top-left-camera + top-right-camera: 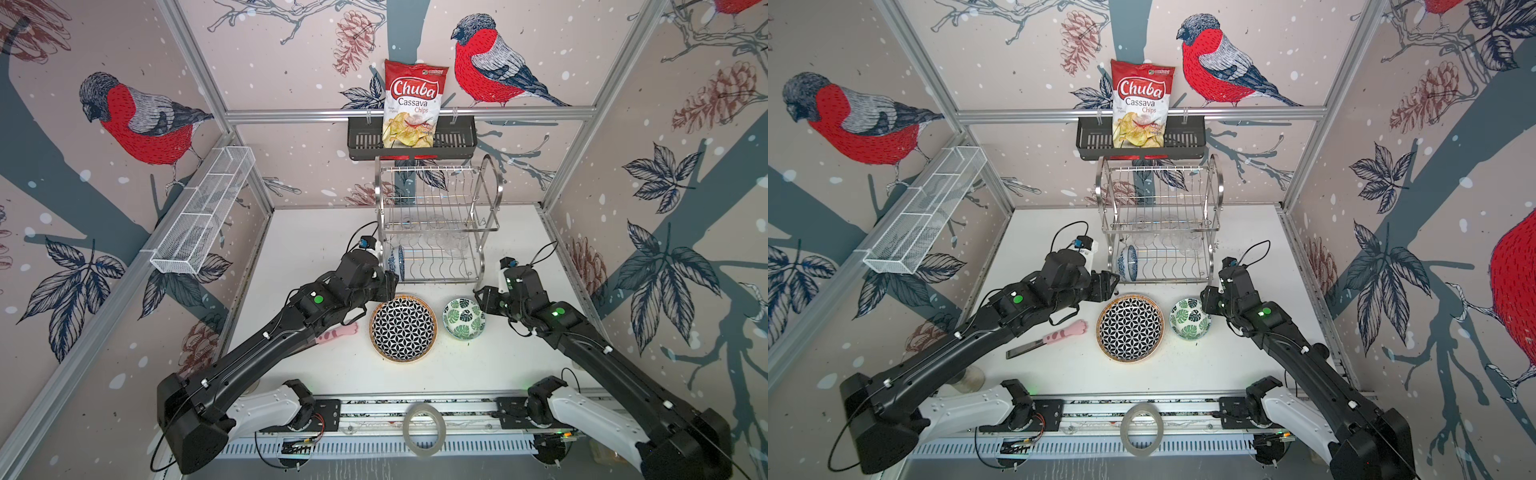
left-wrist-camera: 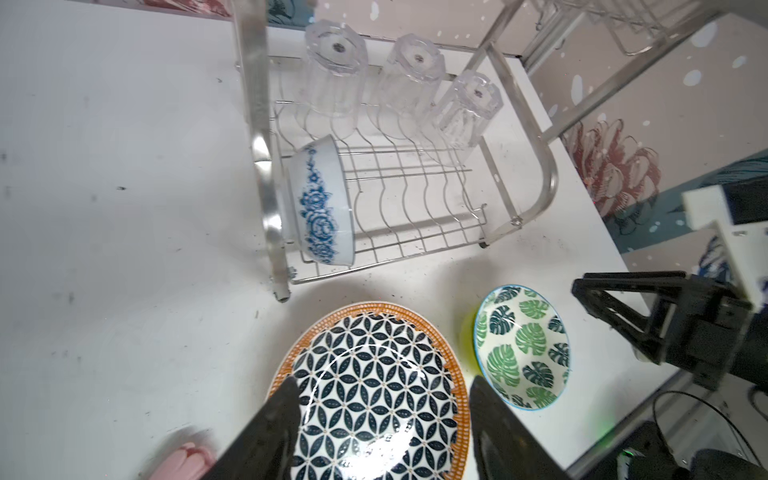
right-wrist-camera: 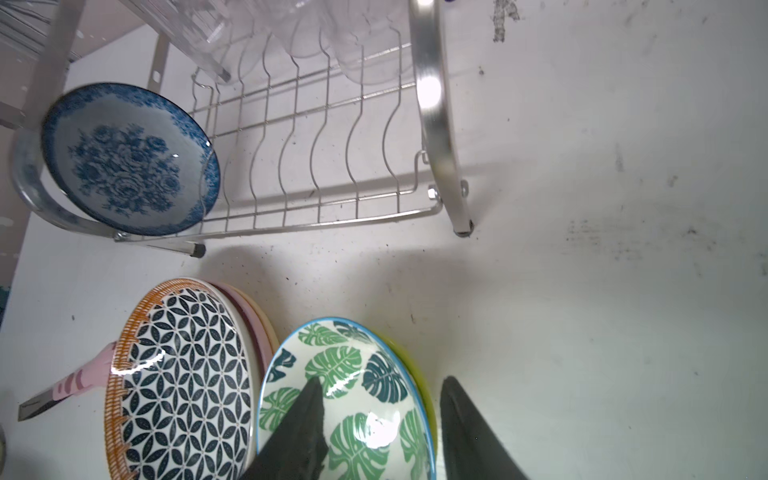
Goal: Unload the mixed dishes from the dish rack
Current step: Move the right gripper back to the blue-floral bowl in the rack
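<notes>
Left wrist view alone shows clearly: three clear glasses [image 2: 411, 79] inverted in dish rack [image 2: 266, 199], blue-floral bowl [image 2: 320, 203] on edge at rack's left end. Left claw [image 2: 384, 380] wide, empty, above geometric plate [image 2: 365, 357] on bench [image 2: 124, 291] before rack. Right wrist view alone reveals pink plate [image 3: 259, 332] beneath, lime bowl [image 3: 428, 395] under green-leaf bowl [image 3: 361, 365]. Right claw [image 3: 382, 380] parted, raised clear of it.

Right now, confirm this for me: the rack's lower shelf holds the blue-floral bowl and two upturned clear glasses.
Wrong on the count: three clear glasses, not two. The left wrist view shows them upturned on the lower shelf of the dish rack, along with the blue-floral bowl.
</notes>
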Robot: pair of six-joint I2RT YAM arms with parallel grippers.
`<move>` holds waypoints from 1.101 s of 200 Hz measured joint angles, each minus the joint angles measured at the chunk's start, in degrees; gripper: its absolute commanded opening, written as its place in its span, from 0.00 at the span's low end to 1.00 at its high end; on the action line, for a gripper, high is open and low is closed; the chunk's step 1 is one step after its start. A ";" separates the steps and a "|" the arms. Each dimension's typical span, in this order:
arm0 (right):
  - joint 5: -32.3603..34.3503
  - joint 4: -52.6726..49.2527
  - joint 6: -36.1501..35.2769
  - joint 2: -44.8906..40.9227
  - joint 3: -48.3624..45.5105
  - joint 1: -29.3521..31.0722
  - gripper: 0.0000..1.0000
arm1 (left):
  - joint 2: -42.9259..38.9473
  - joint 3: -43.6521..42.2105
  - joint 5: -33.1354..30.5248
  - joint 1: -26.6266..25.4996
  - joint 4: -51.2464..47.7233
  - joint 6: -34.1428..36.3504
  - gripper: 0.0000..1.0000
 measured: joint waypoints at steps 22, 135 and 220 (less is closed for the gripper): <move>-0.26 6.86 -0.50 1.95 0.11 4.09 0.56 | -2.45 -4.74 -1.01 3.26 3.54 -0.04 0.75; -4.81 39.47 -9.84 27.65 9.11 14.64 0.54 | 9.09 -5.97 4.17 12.11 16.76 0.57 0.69; -9.97 47.15 -10.14 40.74 16.57 14.19 0.54 | 18.91 -2.64 10.05 14.21 20.92 1.42 0.60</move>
